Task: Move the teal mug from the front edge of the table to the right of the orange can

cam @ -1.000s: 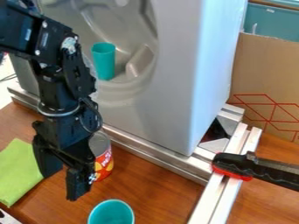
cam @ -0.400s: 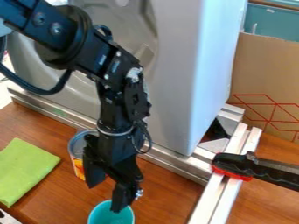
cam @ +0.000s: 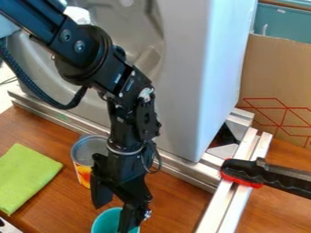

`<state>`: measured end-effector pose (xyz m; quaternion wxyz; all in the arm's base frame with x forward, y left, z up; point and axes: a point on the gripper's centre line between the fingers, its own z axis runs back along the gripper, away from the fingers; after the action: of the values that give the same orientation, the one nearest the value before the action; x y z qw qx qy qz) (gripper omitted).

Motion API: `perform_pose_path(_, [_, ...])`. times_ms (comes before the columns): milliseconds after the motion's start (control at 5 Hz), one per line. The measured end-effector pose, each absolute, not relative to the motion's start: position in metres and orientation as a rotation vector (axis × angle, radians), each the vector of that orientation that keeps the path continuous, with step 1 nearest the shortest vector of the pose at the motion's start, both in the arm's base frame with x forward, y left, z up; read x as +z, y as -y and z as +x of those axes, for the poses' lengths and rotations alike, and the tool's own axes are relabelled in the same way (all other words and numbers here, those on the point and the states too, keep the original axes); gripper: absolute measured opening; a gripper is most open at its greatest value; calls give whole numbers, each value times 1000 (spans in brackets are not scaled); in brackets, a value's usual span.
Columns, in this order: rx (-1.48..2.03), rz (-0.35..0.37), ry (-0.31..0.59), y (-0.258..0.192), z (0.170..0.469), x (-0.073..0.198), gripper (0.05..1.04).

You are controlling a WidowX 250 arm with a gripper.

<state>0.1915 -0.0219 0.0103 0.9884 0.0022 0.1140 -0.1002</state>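
Just below the gripper [cam: 113, 218], and partly behind one finger [cam: 132, 216], the cup [cam: 105, 223], on the table [cam: 176, 195]. Open, with both fingers spread apart and nothing seen gripped between them. Swung over from beside the can [cam: 91, 145] to above the cup within the last second, then lowered slightly, with only a small shift in the last step. Looks like lining up with the cup's rim, so probably near the point of closing on it; not yet a grasp, to judge by the spread.

Behind the gripper and off toward the view's left, the can, upright, with the arm [cam: 130, 118] near its side. Farther out on that same side, the cloth [cam: 27, 175], lying flat. Behind the gripper, beyond the metal bar [cam: 182, 170], the grey shell [cam: 182, 68]. Well off toward the view's right, the rails [cam: 241, 200], with the tool [cam: 267, 175] across them, and the box [cam: 267, 73] farther back.

Hard to make out: whether inside the cup's mouth or merely in front of it with the nearer finger, and whether touching the rim at all. Cut off by the bottom edge, the cup's lower part. Covered by the arm, part of the shell's hollow and one side of the can.
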Motion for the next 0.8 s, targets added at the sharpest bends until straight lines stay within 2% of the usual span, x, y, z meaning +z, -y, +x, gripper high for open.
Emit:
perform_pose_path(400, [-214, 15, -226, 19, 187, 5, 1001])
perform_pose_path(800, [-283, 19, -215, 12, 194, -22, 1001])
